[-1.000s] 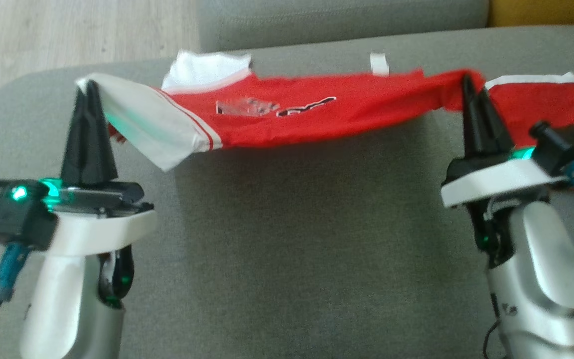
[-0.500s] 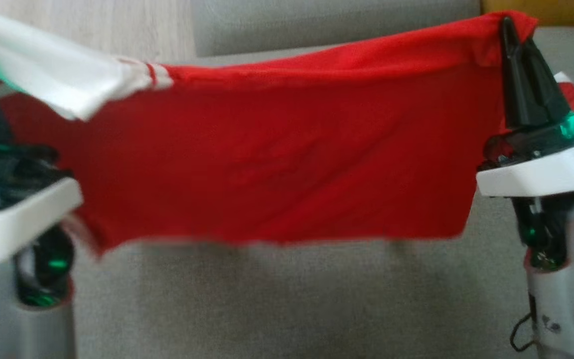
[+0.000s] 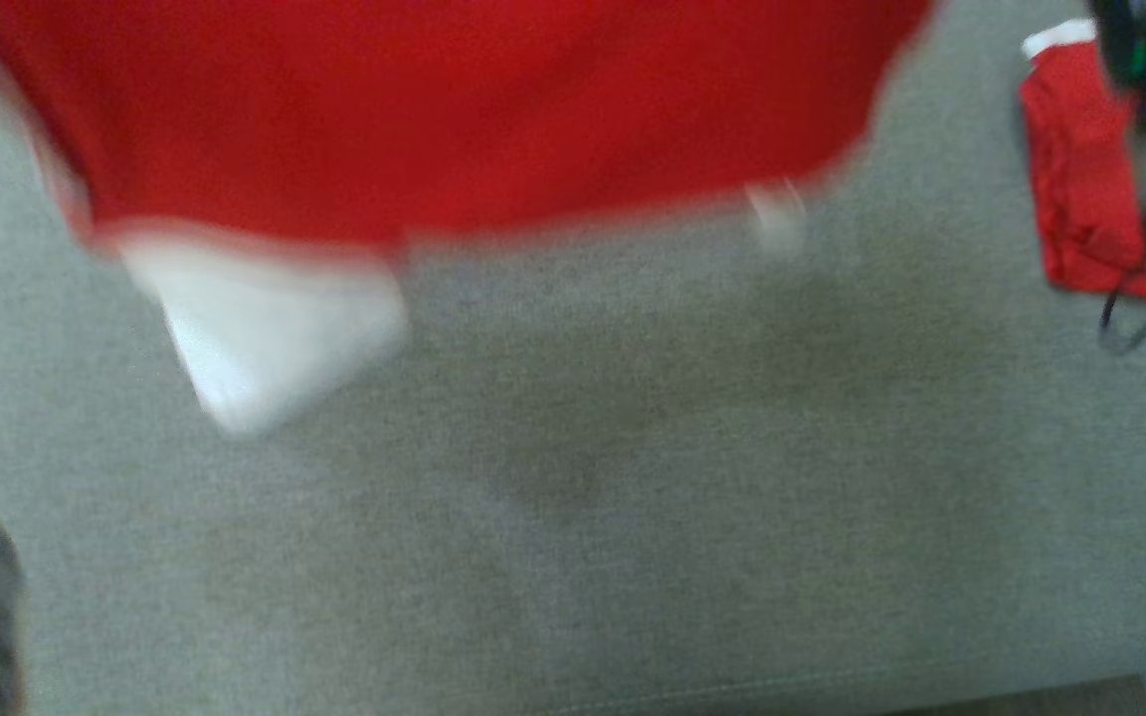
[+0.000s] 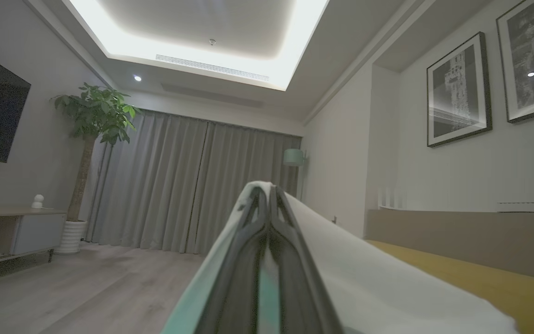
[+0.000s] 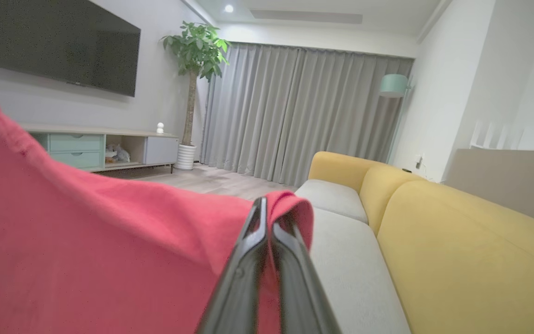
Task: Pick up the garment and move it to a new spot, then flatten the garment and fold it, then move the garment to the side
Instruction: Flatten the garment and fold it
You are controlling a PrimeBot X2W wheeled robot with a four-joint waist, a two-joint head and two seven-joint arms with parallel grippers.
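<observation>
Garment [image 3: 434, 109] risen, blurred, top cut off.

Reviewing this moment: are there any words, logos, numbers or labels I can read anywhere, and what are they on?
No text can be read.
On the garment: nothing legible; the head view is motion-blurred, and the wrist views show plain red and white cloth.
On the prints on the wall: grey patterns, no lettering.
On the TV: dark screen, no brand mark legible.
</observation>
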